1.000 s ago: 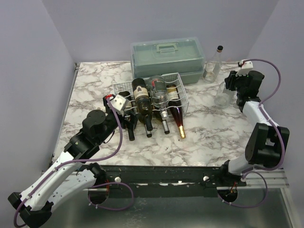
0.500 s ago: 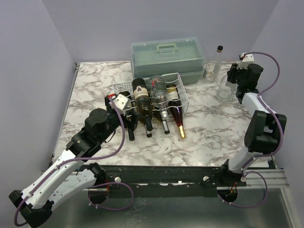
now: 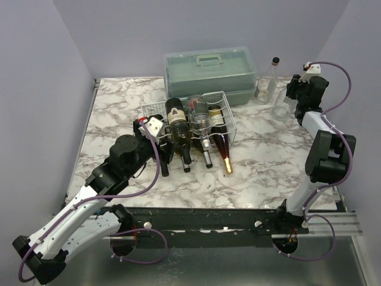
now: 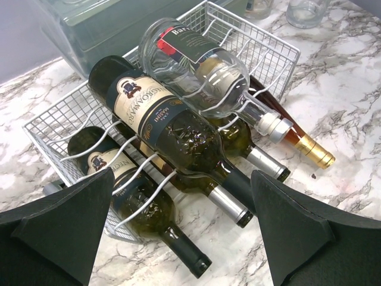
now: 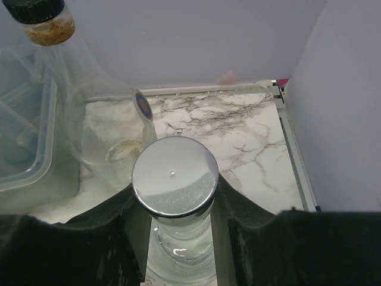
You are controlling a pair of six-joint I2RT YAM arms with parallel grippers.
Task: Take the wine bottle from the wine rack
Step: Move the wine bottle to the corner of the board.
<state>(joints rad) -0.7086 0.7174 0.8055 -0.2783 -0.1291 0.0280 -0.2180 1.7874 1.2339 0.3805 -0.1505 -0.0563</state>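
Note:
The white wire wine rack [image 3: 228,117] stands mid-table and holds several bottles lying with necks toward me. A dark green bottle with a cream label [image 4: 166,125] and a clear bottle [image 4: 202,65] lie on top. A dark bottle [image 4: 137,202] sits lowest on the left and an amber, gold-capped one [image 4: 309,146] on the right. My left gripper [image 3: 159,146] is open and empty at the rack's front left, its jaws [image 4: 184,238] wide above the bottle necks. My right gripper [image 3: 293,98] is at the far right back, shut on the neck of a clear silver-capped bottle [image 5: 174,176].
A grey-green plastic case with a handle [image 3: 209,71] stands behind the rack. A clear bottle with a dark cap [image 3: 266,80] stands right of it and shows in the right wrist view [image 5: 89,119]. The table's right rim and wall [image 5: 333,119] are close to my right gripper.
My right arm has swung back toward the far right corner with the clear silver-capped bottle. My left gripper has edged slightly closer to the rack.

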